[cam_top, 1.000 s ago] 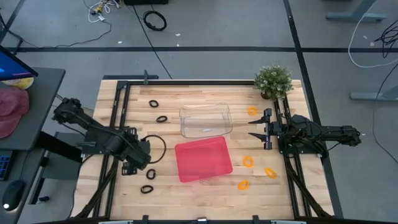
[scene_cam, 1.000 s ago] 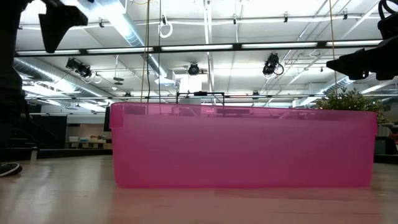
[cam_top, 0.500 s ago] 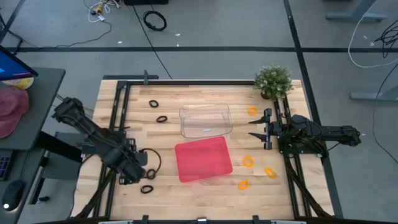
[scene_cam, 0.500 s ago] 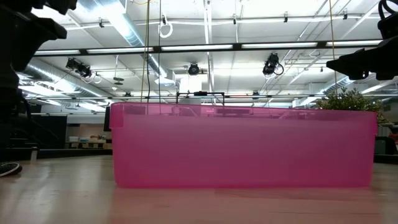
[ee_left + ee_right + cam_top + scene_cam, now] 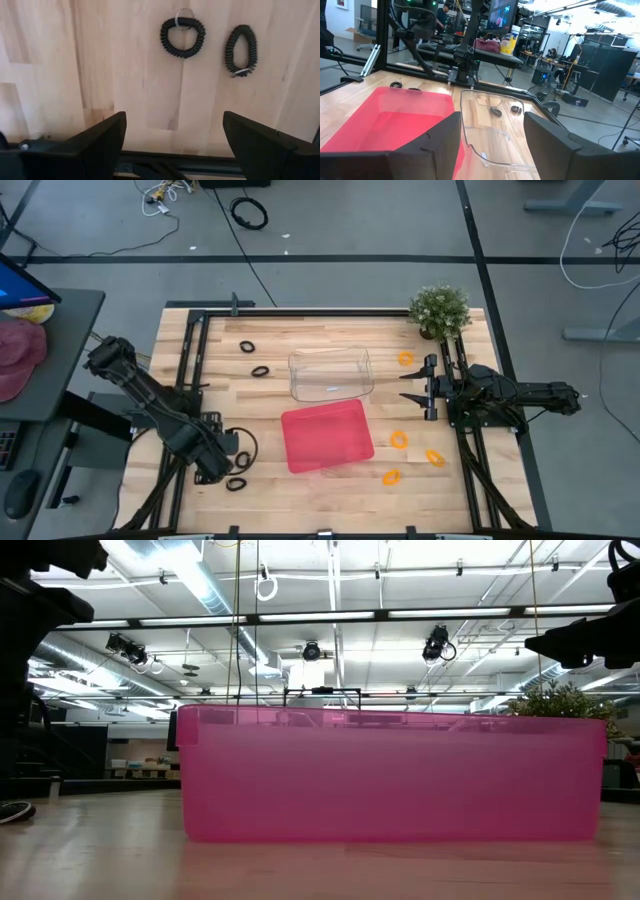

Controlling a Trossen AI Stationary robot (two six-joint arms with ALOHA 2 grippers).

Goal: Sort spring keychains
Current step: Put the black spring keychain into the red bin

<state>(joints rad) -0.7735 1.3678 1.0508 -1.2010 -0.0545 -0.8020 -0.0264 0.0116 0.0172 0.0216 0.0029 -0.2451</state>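
Black keychains [image 5: 183, 37] below open left tool [image 5: 172, 135]

Layout seen from above. The tray [image 5: 327, 436] lies at the middle of the table [image 5: 300, 330], nearer the front edge; the clear bin [image 5: 331, 374] lies just behind it. Two spring keychains [image 5: 253, 358] lie left of the bin, two more [image 5: 237, 472] front left beside the left gripper [image 5: 222, 468]. Four keychains [image 5: 405, 430] lie right of the tray and bin. A potted plant [image 5: 439, 311] stands at the rear right corner, behind the right gripper [image 5: 410, 386].
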